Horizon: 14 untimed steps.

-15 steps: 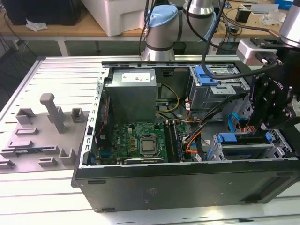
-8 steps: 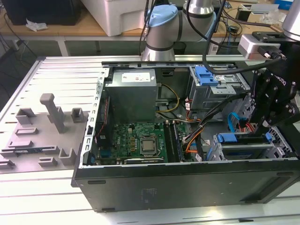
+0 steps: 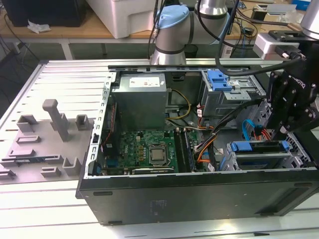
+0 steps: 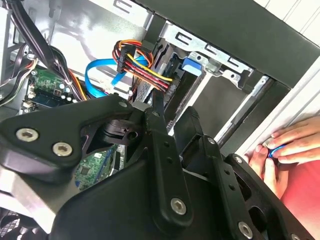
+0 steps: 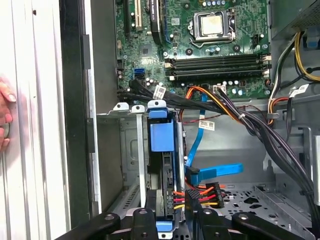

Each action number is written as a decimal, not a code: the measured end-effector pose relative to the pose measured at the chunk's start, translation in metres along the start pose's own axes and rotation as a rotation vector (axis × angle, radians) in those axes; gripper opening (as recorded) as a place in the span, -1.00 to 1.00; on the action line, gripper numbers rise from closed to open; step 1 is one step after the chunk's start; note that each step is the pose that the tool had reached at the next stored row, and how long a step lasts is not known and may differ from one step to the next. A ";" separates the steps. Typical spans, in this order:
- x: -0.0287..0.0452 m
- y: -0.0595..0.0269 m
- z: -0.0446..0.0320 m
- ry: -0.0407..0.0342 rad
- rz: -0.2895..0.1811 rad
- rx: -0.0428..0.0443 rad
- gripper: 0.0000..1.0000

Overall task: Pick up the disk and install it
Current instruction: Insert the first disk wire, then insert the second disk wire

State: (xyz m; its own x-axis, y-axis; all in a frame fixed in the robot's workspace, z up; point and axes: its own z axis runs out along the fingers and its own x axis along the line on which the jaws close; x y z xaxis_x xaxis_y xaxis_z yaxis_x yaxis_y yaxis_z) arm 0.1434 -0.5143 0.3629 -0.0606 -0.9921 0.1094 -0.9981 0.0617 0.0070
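**A:** What's the biggest thing there?

**B:** A slotted metal table [image 3: 65, 74]. On it lies an open black computer case [image 3: 199, 199], side panel off. The arm [image 3: 172, 30] rises behind the case and reaches over towards the exterior view's right.

**A:** And inside the case?

**B:** A grey power supply [image 3: 139, 102] sits at the back, with the green motherboard [image 3: 144, 149] in front of it. A silver drive cage [image 3: 239, 159] fills the near corner on the exterior view's right.

**A:** Where's the gripper?

**B:** The black gripper [image 3: 285, 133] hangs right over that cage. It is part open; whether it is clamped on anything, I cannot tell.

**A:** And the disk?

**B:** The disk [image 5: 162, 135] stands on edge in a slot of the cage, blue carrier rail outward. In the first wrist view it runs down between the gripper's two black linkages. In the exterior view its blue rail lies along the cage top, just beside the gripper.

**A:** Anything smaller?

**B:** A flat blue data cable [image 5: 215, 170] loops beside the disk. A plug with red, yellow and black wires [image 5: 200, 194] sits just beside the disk. A person's two hands hold a small blue thing outside the case wall.
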 end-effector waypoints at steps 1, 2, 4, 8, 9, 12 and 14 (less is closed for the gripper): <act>0.0001 0.0000 -0.0014 0.0000 0.000 0.0002 -0.28; 0.0001 0.0001 -0.0023 -0.0001 0.000 0.0002 -0.28; 0.0000 0.0001 -0.0035 -0.0002 0.000 0.0003 -0.28; -0.0001 0.0001 -0.0040 0.0073 -0.002 0.0009 -0.28; -0.0001 0.0001 -0.0040 0.0075 -0.002 0.0009 -0.28; -0.0001 0.0001 -0.0040 0.0079 -0.002 0.0010 -0.28; -0.0001 0.0001 -0.0040 0.0082 -0.002 0.0010 -0.28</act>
State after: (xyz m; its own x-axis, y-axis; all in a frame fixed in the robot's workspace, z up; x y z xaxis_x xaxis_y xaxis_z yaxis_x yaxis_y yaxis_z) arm 0.1434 -0.5138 0.3668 -0.0585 -0.9913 0.1176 -0.9982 0.0596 0.0062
